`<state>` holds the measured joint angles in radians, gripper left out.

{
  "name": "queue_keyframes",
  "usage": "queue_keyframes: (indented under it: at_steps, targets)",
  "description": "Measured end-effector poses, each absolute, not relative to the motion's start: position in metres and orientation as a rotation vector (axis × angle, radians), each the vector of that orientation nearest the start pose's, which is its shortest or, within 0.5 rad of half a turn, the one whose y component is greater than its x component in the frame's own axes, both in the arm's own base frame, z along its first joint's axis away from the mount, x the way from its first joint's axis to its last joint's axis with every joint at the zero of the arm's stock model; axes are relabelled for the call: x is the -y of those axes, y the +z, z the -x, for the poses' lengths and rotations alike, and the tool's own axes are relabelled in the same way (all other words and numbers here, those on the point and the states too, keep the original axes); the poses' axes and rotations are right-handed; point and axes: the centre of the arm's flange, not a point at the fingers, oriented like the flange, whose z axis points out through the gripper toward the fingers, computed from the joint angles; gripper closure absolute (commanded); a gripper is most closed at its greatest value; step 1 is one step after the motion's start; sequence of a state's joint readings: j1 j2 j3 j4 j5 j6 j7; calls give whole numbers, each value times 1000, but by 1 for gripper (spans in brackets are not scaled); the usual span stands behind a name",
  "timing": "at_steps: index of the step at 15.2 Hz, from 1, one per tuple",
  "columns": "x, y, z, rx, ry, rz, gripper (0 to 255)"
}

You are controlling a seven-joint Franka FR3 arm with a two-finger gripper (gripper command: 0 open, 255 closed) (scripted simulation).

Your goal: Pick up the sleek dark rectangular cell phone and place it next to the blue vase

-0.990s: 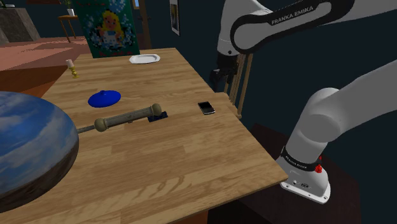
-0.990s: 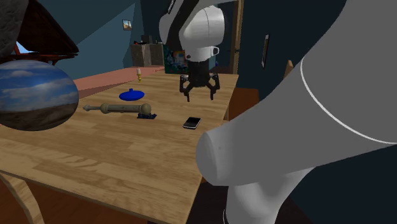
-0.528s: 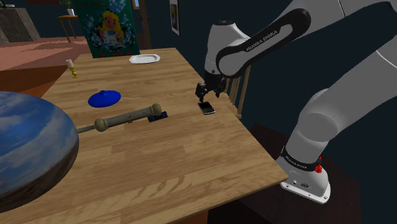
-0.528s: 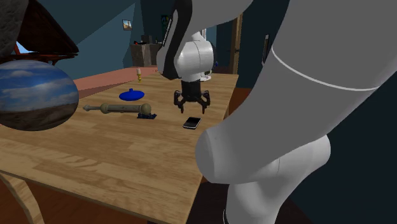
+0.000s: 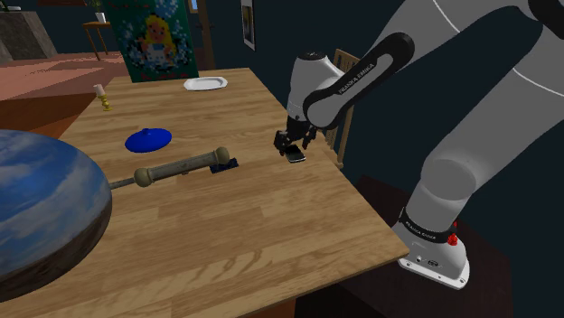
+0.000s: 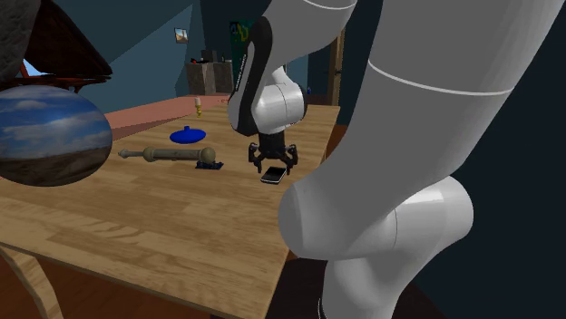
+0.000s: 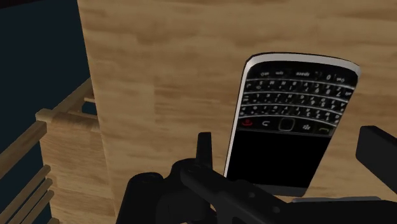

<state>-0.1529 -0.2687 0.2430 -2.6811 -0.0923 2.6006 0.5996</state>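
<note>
So the end effector (image 6: 272, 165) is hanging right over the cell phone (image 7: 289, 121), with its fingers (image 7: 376, 147) standing wide apart, one on each side. Neither is touching it as far as I'm seeing, so nothing is being held yet. The phone is lying flat and face up on the desk (image 5: 253, 226) directly under the end effector, keypad and dark screen showing. It's sitting close to the desk edge, with a wooden chair back (image 7: 60, 127) standing just past that edge.

I'm guessing the jaws are straddling the long sides because that's the narrow way across. Something this thin and flat is probably needing the tips right down at the wood before they close. A sloppy pinch is risking a skid toward that edge.

Heading away from the end effector across the desk, a wooden-handled tool (image 5: 176, 168) is lying on its side, near but clear, with a small dark blue piece (image 5: 226, 164) at its head end. Past that a flat blue lid-shaped thing (image 5: 147, 139) is sitting on the wood. Well beyond, a white plate (image 5: 205, 84) and a little pale figure (image 5: 102, 97) are sitting at the far end.

Just past the tool's thin end is the big round blue thing (image 5: 45, 212) with a cloudy pattern. I'm reading the flat blue lid-shaped thing as the vase, though I'm not certain, so the phone is looking at a short carry past the tool
</note>
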Motion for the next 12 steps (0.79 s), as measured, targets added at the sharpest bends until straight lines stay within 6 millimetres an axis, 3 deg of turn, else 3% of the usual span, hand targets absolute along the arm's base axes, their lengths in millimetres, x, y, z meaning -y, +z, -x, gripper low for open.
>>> queue_keyframes:
  at_steps: [7,8,12]
  targets:
    - [-35,327,-420,-689,-331,3100,0]
    - [-35,327,-420,-689,-331,3100,255]
    - [-36,328,-420,-687,-335,3099,255]
